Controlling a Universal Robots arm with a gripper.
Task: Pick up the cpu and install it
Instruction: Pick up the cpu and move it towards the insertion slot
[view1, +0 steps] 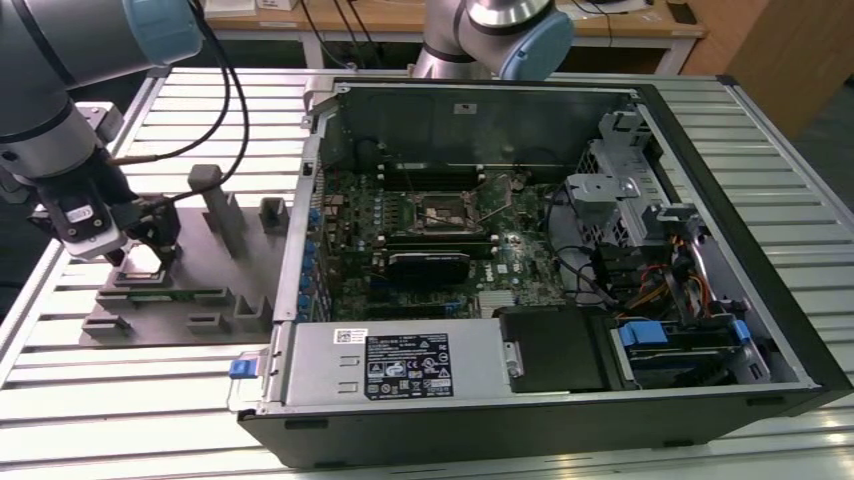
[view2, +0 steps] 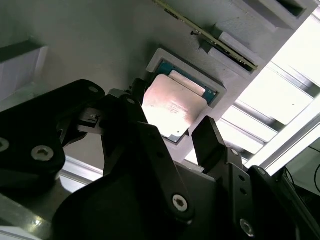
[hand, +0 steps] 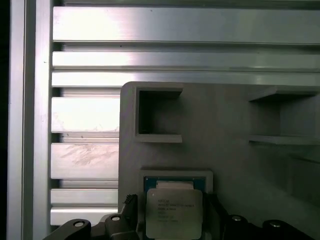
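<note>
Picking up is the step in hand. The hand (view2: 171, 111) hangs over the cpu (hand: 174, 212) with its fingers apart, one on each side, not squeezing. The cpu lies in its pocket in the grey block (view1: 160, 310). Grabbing it calls for a soft, even squeeze.

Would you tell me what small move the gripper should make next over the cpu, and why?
Probably close gently on the cpu: the gripper is open with a finger on either side of it, and the chip sits in its recess in the grey fixture block.
</note>
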